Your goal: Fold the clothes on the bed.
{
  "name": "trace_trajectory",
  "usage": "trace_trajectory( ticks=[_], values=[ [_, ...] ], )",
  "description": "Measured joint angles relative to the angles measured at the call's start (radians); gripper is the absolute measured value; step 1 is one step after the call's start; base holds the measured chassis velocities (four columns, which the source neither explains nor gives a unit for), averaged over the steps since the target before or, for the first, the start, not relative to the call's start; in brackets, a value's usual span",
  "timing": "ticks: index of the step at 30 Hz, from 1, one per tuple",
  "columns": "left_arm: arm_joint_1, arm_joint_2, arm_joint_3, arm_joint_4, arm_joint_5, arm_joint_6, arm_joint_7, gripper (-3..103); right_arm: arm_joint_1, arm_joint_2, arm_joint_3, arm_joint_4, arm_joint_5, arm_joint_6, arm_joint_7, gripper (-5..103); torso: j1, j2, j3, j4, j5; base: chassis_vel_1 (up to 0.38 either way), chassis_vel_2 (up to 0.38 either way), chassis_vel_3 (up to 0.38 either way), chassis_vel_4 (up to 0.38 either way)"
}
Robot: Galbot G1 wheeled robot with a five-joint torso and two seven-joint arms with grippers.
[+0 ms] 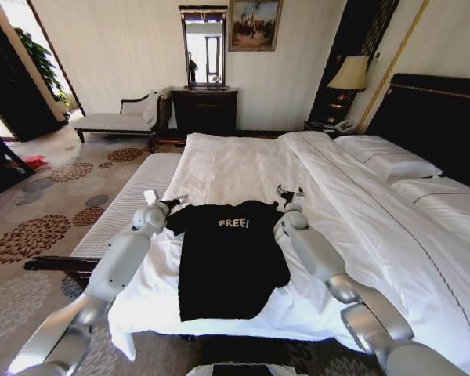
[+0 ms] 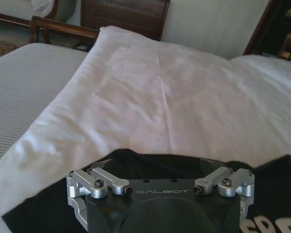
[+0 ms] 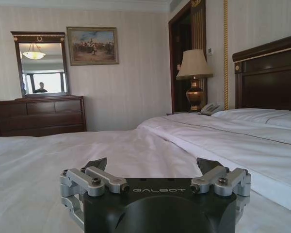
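Lying flat, T-shirt (image 1: 229,254), bed (image 1: 243,168) (white duvet)

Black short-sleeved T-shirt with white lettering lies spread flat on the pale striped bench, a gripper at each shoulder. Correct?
Not quite. The black short-sleeved T-shirt lies flat on the white-sheeted bed, as the head view shows. The left gripper and right gripper do sit at its shoulders.

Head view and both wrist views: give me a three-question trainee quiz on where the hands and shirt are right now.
1. True or false: the black T-shirt lies spread flat on the bed.
2. Which hand is at the shirt's sleeve by the striped bench: A left hand, B right hand?
3. Fill in: the right hand's fingers stand ____.

Key: 1 true. 2 A. 3 open.
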Motion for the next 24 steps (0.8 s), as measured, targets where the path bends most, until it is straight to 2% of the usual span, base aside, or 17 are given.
trace_trajectory(
  ticks=[3,4,8,15,19,24],
  values=[
    [-0.033,-0.041,0.079,0.078,0.062,-0.007,0.0,100,-0.034,-0.022,0.011,0.056,0.01,-0.013,0.017,100,0.0,0.0,0.0,0.0007,0.0002,0.0,0.0,0.0,0.0],
    [-0.033,-0.041,0.079,0.078,0.062,-0.007,0.0,100,-0.034,-0.022,0.011,0.056,0.01,-0.013,0.017,100,0.0,0.0,0.0,0.0007,0.0002,0.0,0.0,0.0,0.0],
    [-0.108,-0.101,0.154,0.231,0.133,-0.033,0.017,100,-0.054,-0.03,0.022,0.089,0.019,-0.024,0.033,100,0.0,0.0,0.0,0.0005,-0.0001,0.0,0.0,0.0,0.0],
    [-0.188,-0.167,0.214,0.357,0.153,-0.044,0.033,100,-0.058,-0.025,0.02,0.118,0.031,-0.034,0.039,100,0.001,0.0,0.0,0.0012,-0.0001,0.0,0.0,0.0,0.0],
    [-0.224,-0.198,0.259,0.405,0.154,-0.023,0.034,100,-0.062,-0.042,0.025,0.136,0.043,-0.04,0.04,100,0.0,0.0,0.0,0.0004,0.0,0.0,0.0,0.0,0.0],
    [-0.248,-0.222,0.265,0.428,0.136,0.03,0.034,100,-0.065,-0.057,0.029,0.141,0.05,-0.043,0.039,100,0.0,0.0,0.0,0.0004,0.0001,0.0,0.0,0.0,0.0]
  ],
)
